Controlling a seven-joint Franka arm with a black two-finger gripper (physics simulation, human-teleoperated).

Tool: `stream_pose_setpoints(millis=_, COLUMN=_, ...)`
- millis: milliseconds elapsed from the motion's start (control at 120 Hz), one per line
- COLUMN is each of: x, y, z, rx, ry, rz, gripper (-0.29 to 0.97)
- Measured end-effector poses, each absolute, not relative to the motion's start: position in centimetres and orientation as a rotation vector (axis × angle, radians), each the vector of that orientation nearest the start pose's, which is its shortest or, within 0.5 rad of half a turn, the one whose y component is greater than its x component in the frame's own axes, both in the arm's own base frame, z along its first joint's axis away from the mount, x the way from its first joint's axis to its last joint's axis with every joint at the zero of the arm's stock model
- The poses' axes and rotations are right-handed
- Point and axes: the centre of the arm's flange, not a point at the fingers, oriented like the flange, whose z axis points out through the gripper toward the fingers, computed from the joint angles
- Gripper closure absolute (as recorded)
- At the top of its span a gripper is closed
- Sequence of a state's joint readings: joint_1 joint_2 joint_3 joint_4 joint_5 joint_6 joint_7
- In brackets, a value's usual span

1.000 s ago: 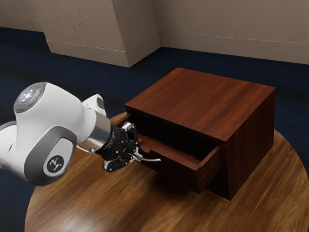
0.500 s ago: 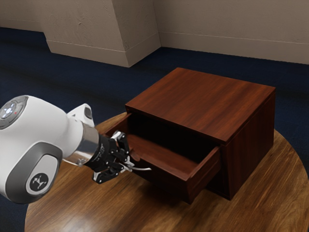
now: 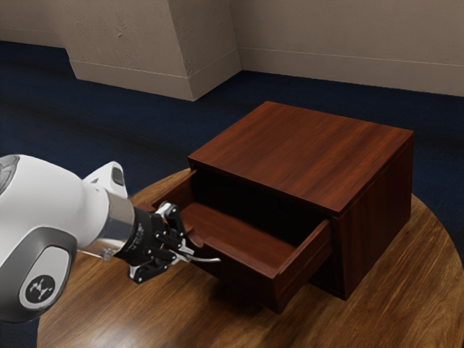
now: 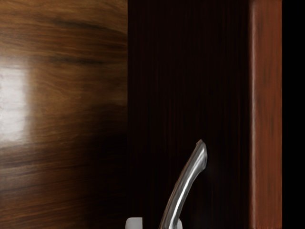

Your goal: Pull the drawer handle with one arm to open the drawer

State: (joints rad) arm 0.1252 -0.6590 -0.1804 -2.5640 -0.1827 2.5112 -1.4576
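A dark red wooden cabinet stands on the round wooden table. Its drawer is pulled well out toward the exterior view's left, and its inside looks empty. A silver bar handle sits on the drawer front. My black gripper is shut on that handle, with the arm coming in from the exterior view's left. In the wrist view the curved silver handle rises against the dark drawer front, close under my hand.
The table's wooden top lies beside the drawer front. Dark blue carpet surrounds the table, and a beige wall corner stands behind it.
My gripper has drawn back toward the exterior view's lower left with the handle in it, and the drawer has slid further out of the cabinet.
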Motion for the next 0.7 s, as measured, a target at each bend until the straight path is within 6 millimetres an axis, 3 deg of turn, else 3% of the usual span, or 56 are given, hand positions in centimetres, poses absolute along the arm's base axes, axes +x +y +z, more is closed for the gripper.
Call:
stream_pose_setpoints(millis=333, x=38.2, y=-3.2, z=54.1, rx=-2.536, ry=-2.393, rz=-0.775, gripper=0.78)
stream_pose_setpoints(millis=567, x=36.0, y=-3.2, z=55.7, rx=-2.554, ry=-2.374, rz=-0.859, gripper=0.58)
stream_pose_setpoints(millis=658, x=34.7, y=-3.3, z=57.2, rx=-2.565, ry=-2.368, rz=-0.897, gripper=0.45)
stream_pose_setpoints(millis=700, x=34.5, y=-3.6, z=59.0, rx=-2.580, ry=-2.360, rz=-0.913, gripper=0.37)
